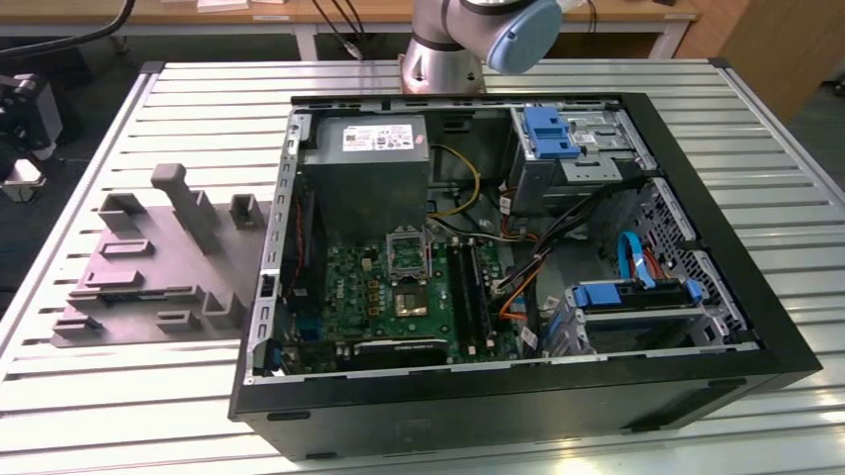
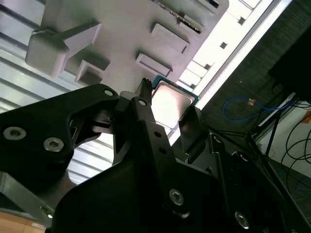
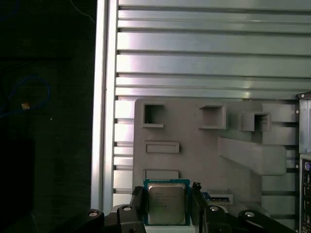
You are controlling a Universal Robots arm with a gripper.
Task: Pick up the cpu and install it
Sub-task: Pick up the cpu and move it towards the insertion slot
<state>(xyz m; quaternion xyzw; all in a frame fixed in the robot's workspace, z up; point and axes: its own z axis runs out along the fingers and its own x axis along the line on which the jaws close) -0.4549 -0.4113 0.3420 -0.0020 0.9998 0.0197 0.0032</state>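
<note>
Cpu (image 3: 166, 204) pinched between the two black fingers (image 3: 197, 204) of the end effector (image 3: 167, 201), one finger snug against each opposite edge. So clenched on it, clearly grasping. Pale silvery top facing the camera in both wrist views, thin green rim peeking out round it. Held up clear of the surface, hanging over one edge of a grey fixture plate (image 3: 194, 155).

Fixture plate pretty busy: a few raised blocks, some shallow rectangular pockets, one long slanted rib. Lying flat on the slatted aluminium worktop (image 3: 204, 63).

In the exterior view, same plate sitting just beside the open black pc case (image 1: 687, 396), on the exterior view's left of it. Case lying on its side with the innards showing. Green motherboard (image 1: 383, 297) inside, with a dark square socket (image 1: 407, 252) in a metal frame near its middle. Big grey box (image 1: 370, 168) with a white label right next to the socket, on the far side. Blue drive brackets (image 1: 548, 134) plus a tangle of cables toward the exterior view's right. Arm base (image 1: 442, 59) planted on the worktop behind the case.
</note>
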